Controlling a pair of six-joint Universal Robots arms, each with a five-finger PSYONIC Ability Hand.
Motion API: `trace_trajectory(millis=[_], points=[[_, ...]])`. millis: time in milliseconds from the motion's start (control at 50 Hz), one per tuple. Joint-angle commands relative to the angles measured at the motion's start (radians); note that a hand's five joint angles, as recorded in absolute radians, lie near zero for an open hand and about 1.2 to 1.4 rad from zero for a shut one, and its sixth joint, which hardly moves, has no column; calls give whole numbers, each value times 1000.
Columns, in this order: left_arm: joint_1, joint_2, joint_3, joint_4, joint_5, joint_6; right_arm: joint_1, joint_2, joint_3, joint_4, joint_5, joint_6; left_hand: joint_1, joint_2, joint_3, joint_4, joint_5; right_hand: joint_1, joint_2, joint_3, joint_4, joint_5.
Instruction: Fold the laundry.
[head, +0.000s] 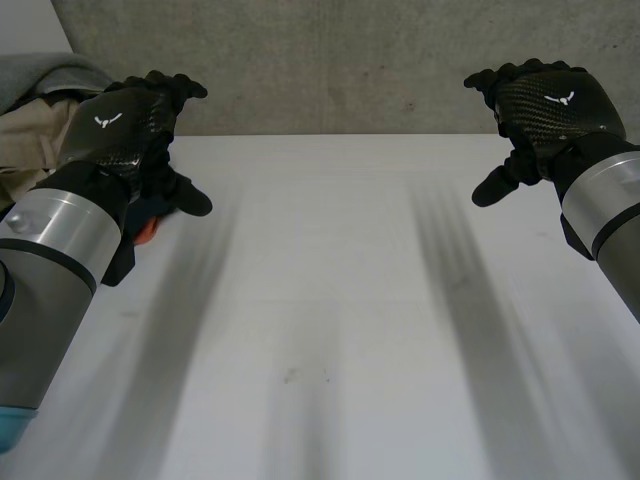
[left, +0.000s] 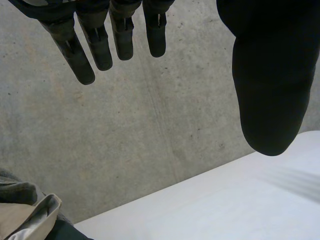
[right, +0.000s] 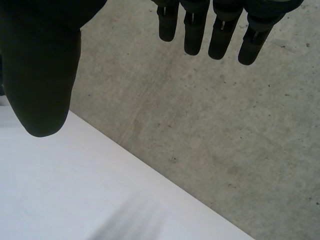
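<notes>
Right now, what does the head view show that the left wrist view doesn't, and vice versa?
Head view adds: the right robot hand raised above the white table, the grey left arm, and something orange by the left robot hand. Left wrist view adds: that hand's underside, fingers straight, thumb apart, holding nothing. Shared: the laundry pile at the table's far left, the table itself and the concrete wall.

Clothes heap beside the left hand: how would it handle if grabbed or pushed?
The clothes heap looks soft and rumpled, so it would probably sag and drape. Its beige piece lies in loose folds against grey cloth, so one grab may lift only one layer. Pushed on the white table, it would likely bunch up.
</notes>
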Motion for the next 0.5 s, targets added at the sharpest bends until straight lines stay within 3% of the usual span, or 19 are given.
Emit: trace_trajectory(millis=[20, 400, 440, 500], points=[[0, -2, -4, 1, 0, 1, -1, 0, 0, 2, -1, 15, -96, -89, -82, -87, -85, -65, -97, -99, -98, -98], [0, -1, -10, 4, 0, 1, -15, 0, 0, 5, -12, 50, -78, -71, -65, -70, -67, -65, -97, -99, -98, -98], [0, 1, -10, 4, 0, -1, -15, 0, 0, 5, -24, 50, -52, -45, -39, -43, -41, 79, 47, 45, 46, 46], [0, -1, -10, 5, 0, -1, -15, 0, 4, 3, -40, 50, -52, -45, -38, -43, -41, 90, 57, 55, 57, 57]])
